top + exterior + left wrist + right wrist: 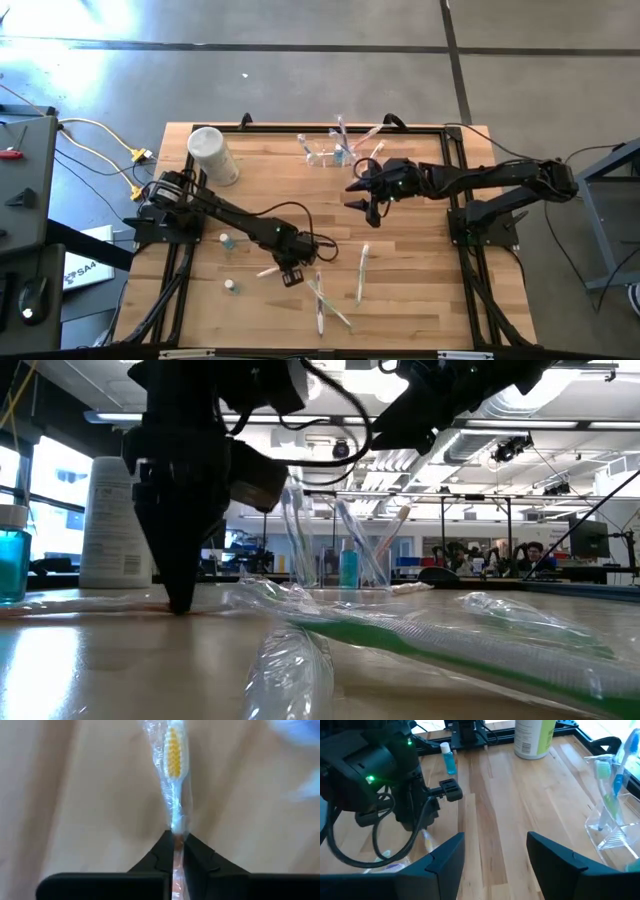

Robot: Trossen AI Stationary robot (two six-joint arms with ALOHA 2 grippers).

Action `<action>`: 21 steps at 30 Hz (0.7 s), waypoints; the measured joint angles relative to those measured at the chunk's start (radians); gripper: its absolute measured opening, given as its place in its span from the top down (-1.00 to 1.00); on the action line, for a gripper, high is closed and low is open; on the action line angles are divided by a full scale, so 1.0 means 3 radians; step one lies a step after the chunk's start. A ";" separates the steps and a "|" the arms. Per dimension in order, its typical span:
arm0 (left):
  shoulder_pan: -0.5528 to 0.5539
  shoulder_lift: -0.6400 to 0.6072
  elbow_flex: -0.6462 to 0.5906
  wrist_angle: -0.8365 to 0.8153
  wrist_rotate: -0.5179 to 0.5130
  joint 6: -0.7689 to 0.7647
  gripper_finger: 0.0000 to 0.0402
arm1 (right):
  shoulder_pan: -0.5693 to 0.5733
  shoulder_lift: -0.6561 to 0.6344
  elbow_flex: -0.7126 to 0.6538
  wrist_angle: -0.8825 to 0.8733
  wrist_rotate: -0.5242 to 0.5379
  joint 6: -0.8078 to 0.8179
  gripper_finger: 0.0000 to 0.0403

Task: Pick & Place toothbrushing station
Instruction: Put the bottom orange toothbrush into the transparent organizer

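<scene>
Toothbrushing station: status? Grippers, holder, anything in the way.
Left gripper shut on wrapped toothbrush, down at table. Right gripper open, empty, near toothbrushing station. Station at far edge, already holding brushes. Loose wrapped toothbrushes near front.

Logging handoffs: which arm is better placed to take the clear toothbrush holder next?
Probably the right: right gripper is open and empty near the toothbrushing station. Left gripper is farther away, shut on a wrapped toothbrush.

Toothbrushing station [335,153] right of canister [212,155]

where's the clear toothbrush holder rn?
High view: the clear holder stands at the table's far edge, centre, toothbrushes upright in it, right of the white canister, just beyond the right gripper.
</scene>
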 joint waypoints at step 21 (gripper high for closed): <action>-0.0131 -0.0242 0.0901 -0.1372 -0.1100 0.0742 1.00 | 0.0270 -0.0026 0.0000 -0.0499 0.0391 0.0542 0.48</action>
